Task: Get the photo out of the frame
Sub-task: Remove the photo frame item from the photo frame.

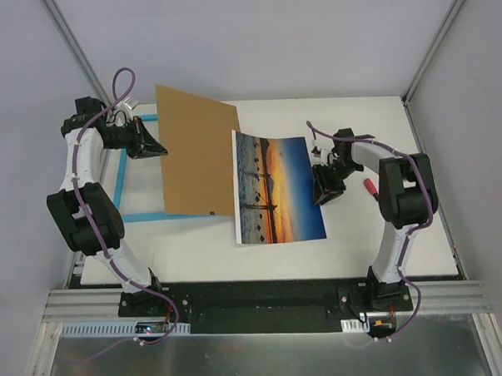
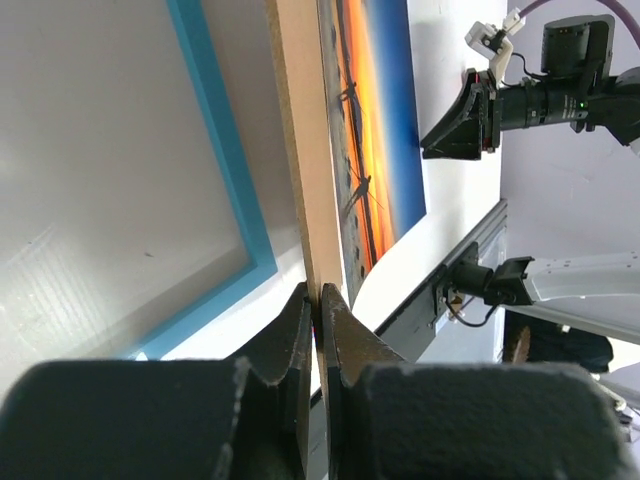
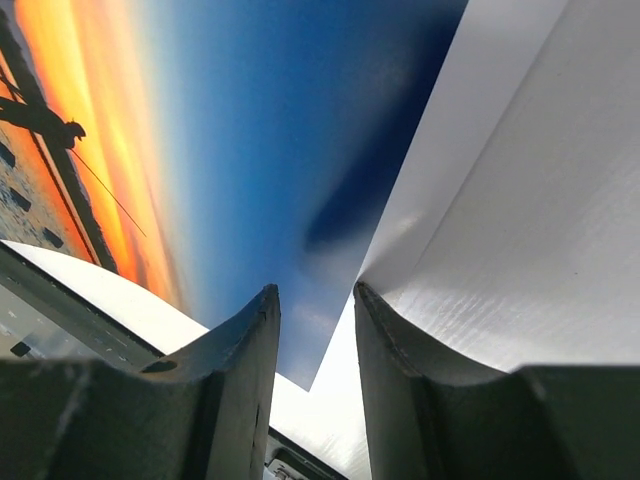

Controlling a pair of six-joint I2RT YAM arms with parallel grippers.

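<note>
The turquoise frame (image 1: 117,184) lies flat on the left of the table, seen close in the left wrist view as a blue border (image 2: 215,130). My left gripper (image 1: 160,149) is shut on the left edge of the brown backing board (image 1: 195,157), which is tilted up off the frame; the board's edge (image 2: 300,150) runs between the closed jaws (image 2: 320,300). The photo (image 1: 278,187), an orange sunset with blue, lies to the right of the board. My right gripper (image 1: 322,185) stands open at its right edge. A blue corner of the photo (image 3: 270,130) lies just beyond the spread fingertips (image 3: 315,292).
A small red-handled screwdriver (image 1: 370,185) lies on the white table (image 1: 362,241) just right of the right gripper. The black mounting rail (image 1: 264,297) runs along the near edge. Grey walls enclose the back and both sides.
</note>
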